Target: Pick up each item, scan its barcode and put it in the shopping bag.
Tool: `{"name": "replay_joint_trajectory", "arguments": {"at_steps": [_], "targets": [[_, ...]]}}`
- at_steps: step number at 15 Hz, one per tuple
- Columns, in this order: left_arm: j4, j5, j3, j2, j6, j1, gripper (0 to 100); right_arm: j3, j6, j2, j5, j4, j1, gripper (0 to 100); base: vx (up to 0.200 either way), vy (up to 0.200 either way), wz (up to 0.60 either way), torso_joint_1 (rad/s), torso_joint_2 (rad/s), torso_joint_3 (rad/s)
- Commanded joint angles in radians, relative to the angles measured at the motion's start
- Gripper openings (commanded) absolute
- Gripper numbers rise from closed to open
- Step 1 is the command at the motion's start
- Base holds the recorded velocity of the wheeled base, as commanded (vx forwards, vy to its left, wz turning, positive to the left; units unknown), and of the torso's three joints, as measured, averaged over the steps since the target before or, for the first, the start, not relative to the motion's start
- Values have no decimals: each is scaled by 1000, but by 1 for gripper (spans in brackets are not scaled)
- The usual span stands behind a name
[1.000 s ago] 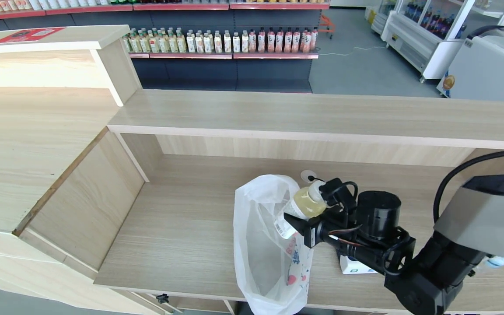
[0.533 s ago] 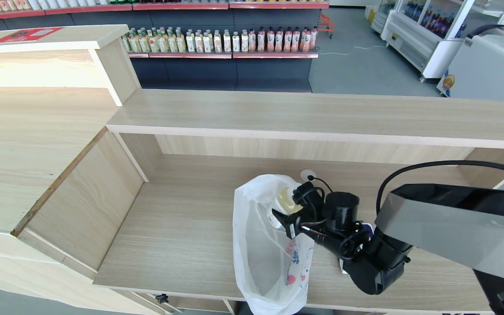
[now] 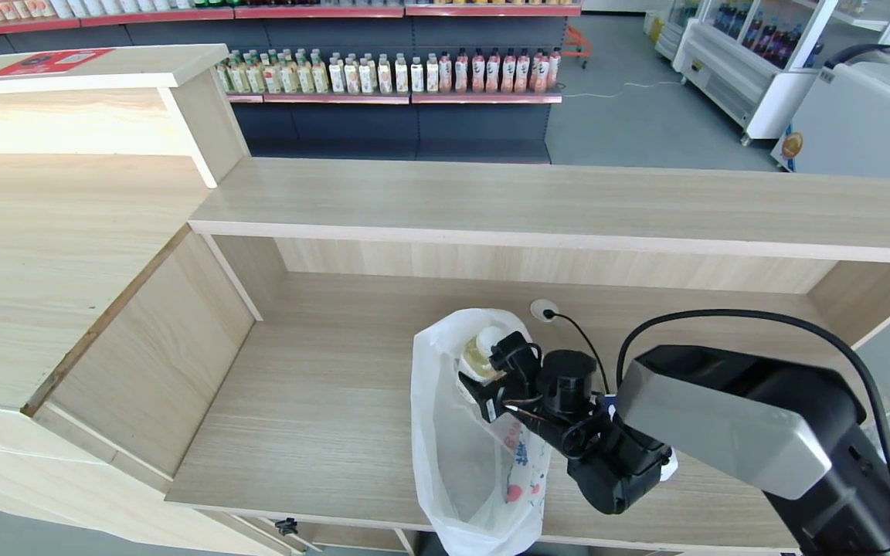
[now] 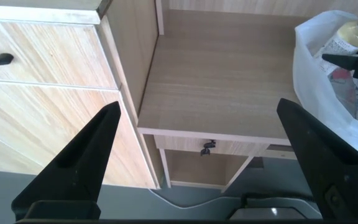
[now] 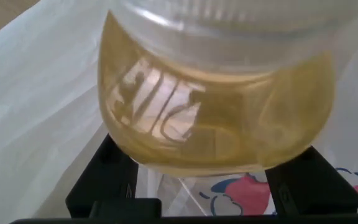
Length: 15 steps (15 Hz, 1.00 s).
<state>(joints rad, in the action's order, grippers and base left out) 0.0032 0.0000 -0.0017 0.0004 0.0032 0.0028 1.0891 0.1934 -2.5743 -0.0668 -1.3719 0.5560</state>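
At lower centre of the head view, over the shopping bag [image 3: 445, 444], swung left and down within the last second, right gripper [image 3: 485, 380] clamped on the bottle [image 3: 479, 357], now inside the mouth near its far rim, seemingly ready for release.

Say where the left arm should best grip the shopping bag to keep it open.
Probably the upper rim of the shopping bag on the robot's left, coming in from that side: it stands open and upright, and the right gripper with the bottle fills the other side.
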Motion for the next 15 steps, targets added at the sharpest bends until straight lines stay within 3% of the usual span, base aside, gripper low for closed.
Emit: {"name": "replay_joint_trajectory", "arguments": {"at_steps": [1,5,9,11,15], "targets": [[0,0,0,0,0,0,100,0,-3,-20,1,8,1,100,0,0,0,0,0,0],[0,0,0,0,1,0,100,-3,-117,112,1,33,15,100,0,0,0,0,0,0],[0,0,0,0,-2,0,100,-46,-339,373,68,271,15,100,0,0,0,0,0,0],[0,0,0,0,-3,0,100,-123,-413,523,102,382,-14,100,0,0,0,0,0,0],[0,0,0,0,-2,0,100,-403,-419,753,101,407,-133,100,0,0,0,0,0,0]]}}
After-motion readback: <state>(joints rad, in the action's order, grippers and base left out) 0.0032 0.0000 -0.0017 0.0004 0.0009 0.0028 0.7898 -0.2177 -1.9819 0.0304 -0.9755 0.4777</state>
